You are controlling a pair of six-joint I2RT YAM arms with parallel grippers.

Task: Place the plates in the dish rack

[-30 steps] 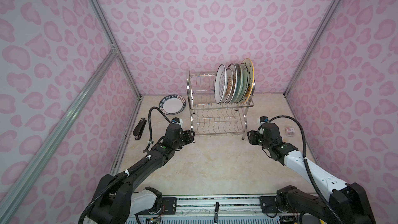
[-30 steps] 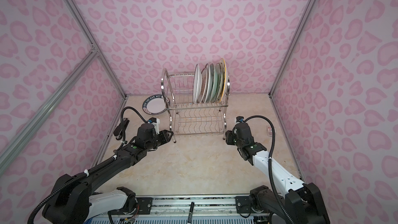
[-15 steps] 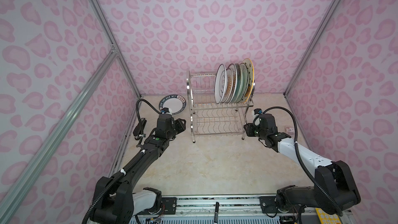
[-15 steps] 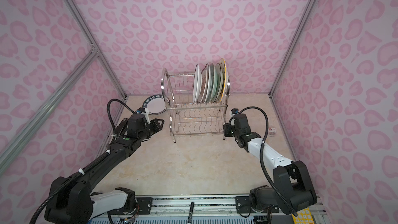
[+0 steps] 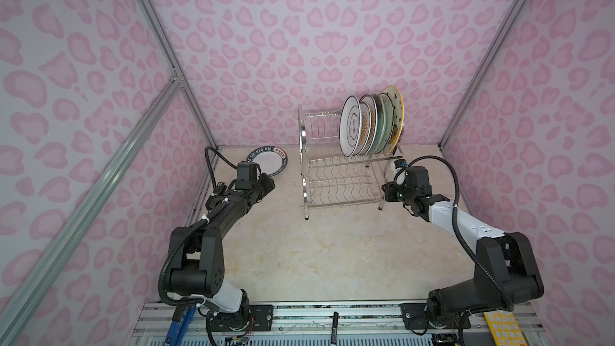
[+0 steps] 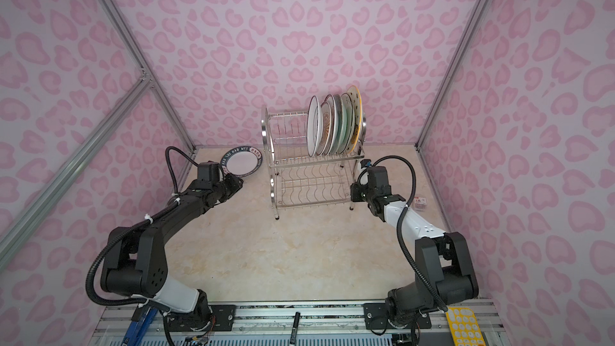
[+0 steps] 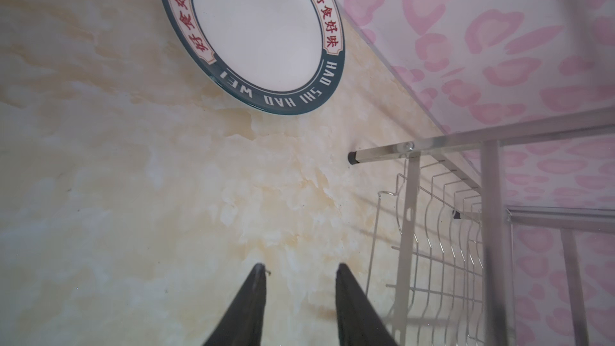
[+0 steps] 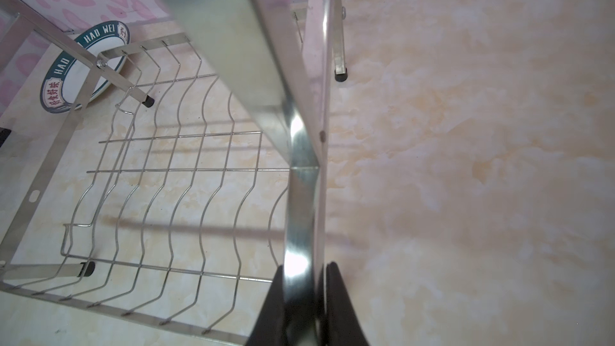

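Observation:
The steel dish rack (image 5: pixel 302 148) (image 6: pixel 268 148) stands at the back of the table. Several plates (image 5: pixel 369 124) (image 6: pixel 334 124) stand upright at the right end of its upper tier. A navy-lettered plate (image 5: pixel 269 163) (image 6: pixel 242 165) (image 7: pixel 263 34) lies flat on the table to the rack's left. My left gripper (image 5: pixel 271 185) (image 7: pixel 301 269) is open and empty, just in front of that plate and apart from it. My right gripper (image 5: pixel 386 191) (image 8: pixel 304 267) is shut on the rack's shiny right side tube (image 8: pixel 301 194) near the lower tier.
Pink patterned walls close in the table at the back and on both sides. A small white and red thing (image 6: pixel 420 202) lies by the right wall. A black marker (image 5: pixel 333 320) and a yellow pad (image 5: pixel 502 327) sit on the front rail.
My right gripper reached the rack's right side and closed on its tube. My left gripper moved back and left toward the navy-lettered plate, keeping its jaws apart.

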